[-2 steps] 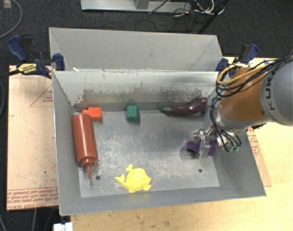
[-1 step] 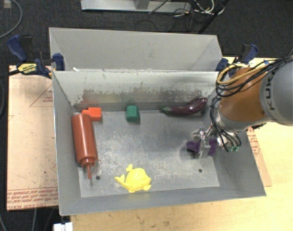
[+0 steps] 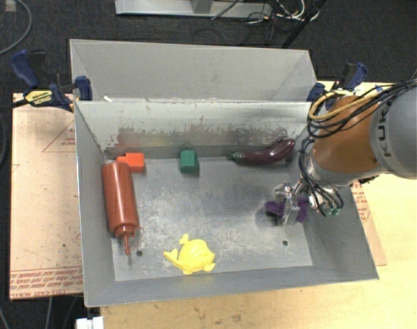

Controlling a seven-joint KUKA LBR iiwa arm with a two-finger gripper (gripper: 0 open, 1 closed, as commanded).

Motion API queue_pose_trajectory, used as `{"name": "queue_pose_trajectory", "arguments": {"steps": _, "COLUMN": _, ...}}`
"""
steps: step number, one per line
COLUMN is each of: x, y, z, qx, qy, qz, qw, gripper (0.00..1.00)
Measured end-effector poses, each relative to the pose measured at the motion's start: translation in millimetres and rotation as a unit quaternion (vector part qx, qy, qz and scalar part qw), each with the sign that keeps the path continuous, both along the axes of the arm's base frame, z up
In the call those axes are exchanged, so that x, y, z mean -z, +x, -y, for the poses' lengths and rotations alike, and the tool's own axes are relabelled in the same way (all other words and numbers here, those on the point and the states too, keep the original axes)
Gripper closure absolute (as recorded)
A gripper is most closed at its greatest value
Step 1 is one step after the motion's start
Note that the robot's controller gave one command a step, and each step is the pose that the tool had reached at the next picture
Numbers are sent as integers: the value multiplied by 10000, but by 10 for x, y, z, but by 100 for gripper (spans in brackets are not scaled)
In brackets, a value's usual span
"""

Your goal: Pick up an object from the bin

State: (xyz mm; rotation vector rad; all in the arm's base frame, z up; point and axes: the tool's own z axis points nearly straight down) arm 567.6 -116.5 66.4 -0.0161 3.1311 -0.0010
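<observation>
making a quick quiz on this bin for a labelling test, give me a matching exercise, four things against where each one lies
Things
1. red-brown squeeze bottle
2. green block
3. purple eggplant
4. yellow toy

Places
A. at the back, right of the middle
B. near the front, about the middle
C. lying along the left side
D. at the back, about the middle

Pairs: 1-C, 2-D, 3-A, 4-B

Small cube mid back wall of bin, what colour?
Green; the cube shows best in the camera view.
</observation>
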Motion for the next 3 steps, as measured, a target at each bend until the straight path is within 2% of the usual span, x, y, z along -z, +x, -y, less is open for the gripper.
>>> {"name": "queue_pose_trajectory", "arguments": {"steps": 3, "x": -174, "y": -14, "z": -6, "qx": -4, "qy": 5, "qz": -22, "qw": 10000, "gripper": 100}}
